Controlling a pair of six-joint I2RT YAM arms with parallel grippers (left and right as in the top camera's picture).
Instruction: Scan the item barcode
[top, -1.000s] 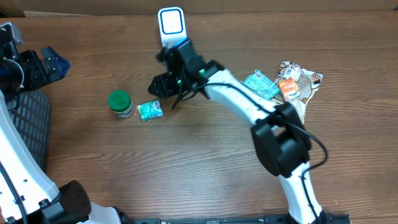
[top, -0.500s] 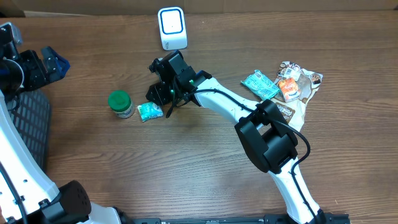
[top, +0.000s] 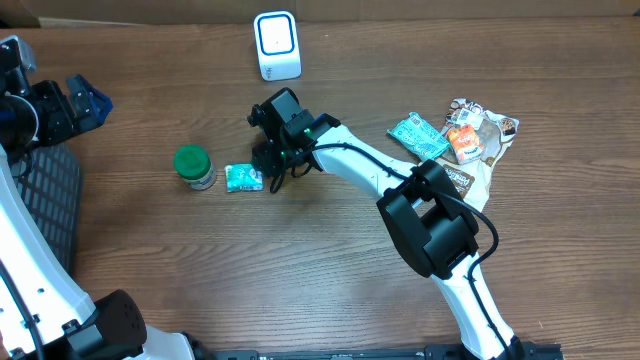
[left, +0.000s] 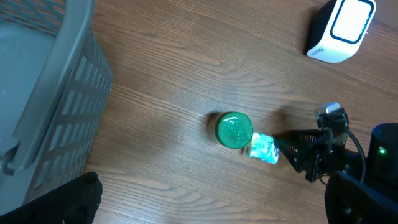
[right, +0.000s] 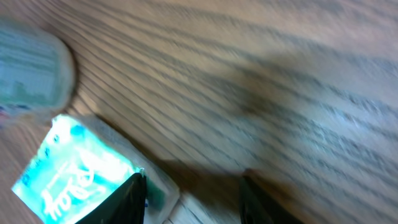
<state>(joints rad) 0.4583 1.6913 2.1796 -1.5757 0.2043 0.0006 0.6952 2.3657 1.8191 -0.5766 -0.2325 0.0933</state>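
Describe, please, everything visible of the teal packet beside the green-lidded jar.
The teal packet is small, flat and glossy, like plastic film, with white lettering and pale sealed edges. It lies on the wooden table close beside the green-lidded jar; contact there is unclear. The part-shut right claw sits at its opposite end, one finger at its edge.

You have a brown counter (top: 300, 260), streaked with darker wood grain. The scanner (top: 277, 45) is white with a blue-edged face. The jar (top: 193, 165) has a green lid, and the packet (top: 243, 178) is teal with white lettering. The right end effector (top: 268, 165) is black with a green light, on a white arm (top: 370, 170). Your basket (left: 56, 93) is grey lattice. The pile of packets (top: 465, 135) mixes teal, orange and white.
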